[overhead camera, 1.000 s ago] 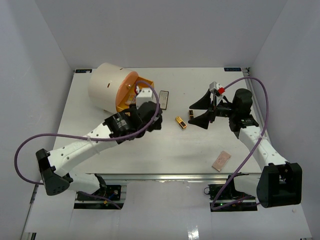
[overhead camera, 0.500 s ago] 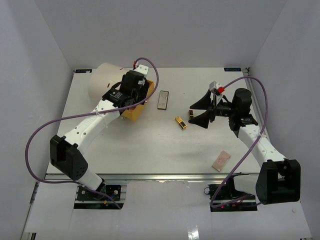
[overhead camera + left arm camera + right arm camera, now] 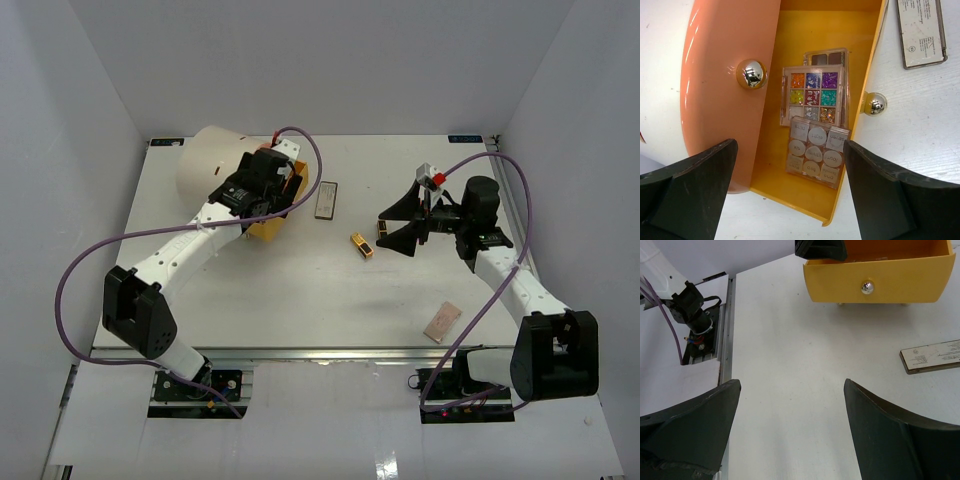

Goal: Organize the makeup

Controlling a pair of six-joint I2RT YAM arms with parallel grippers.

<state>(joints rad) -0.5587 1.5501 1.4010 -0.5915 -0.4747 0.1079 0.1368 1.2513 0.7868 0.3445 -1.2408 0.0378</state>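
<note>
Jaws wide on the left gripper (image 3: 790, 150), nothing between them, and I'm hanging at an angle over the open yellow drawer (image 3: 815, 30) of the cream cylinder (image 3: 212, 170). Three palettes are lying flat in that drawer. A multicolour glitter palette (image 3: 812, 95) is in the middle. A clear palette of round pans (image 3: 815, 155) overlaps its near edge, and a darker palette (image 3: 826, 56) peeks out from under its far edge. Beside the yellow drawer I see the orange drawer front (image 3: 725, 75) with its silver knob (image 3: 751, 74).

Over on the right gripper (image 3: 395, 222) the jaws are spread wide too, empty, held well above the counter (image 3: 300, 290) and pointing across at the drawer. The grey palette (image 3: 326, 199) lies flat on the counter just right of the drawer, between the two arms. One gold-and-black lipstick tube (image 3: 362, 244) is lying on its side just ahead of the right jaws. A second small dark tube (image 3: 381, 228) lies on the counter well below their tips. The pinkish palette (image 3: 442, 321) is well apart from all that, down near the front edge by the right arm
</note>
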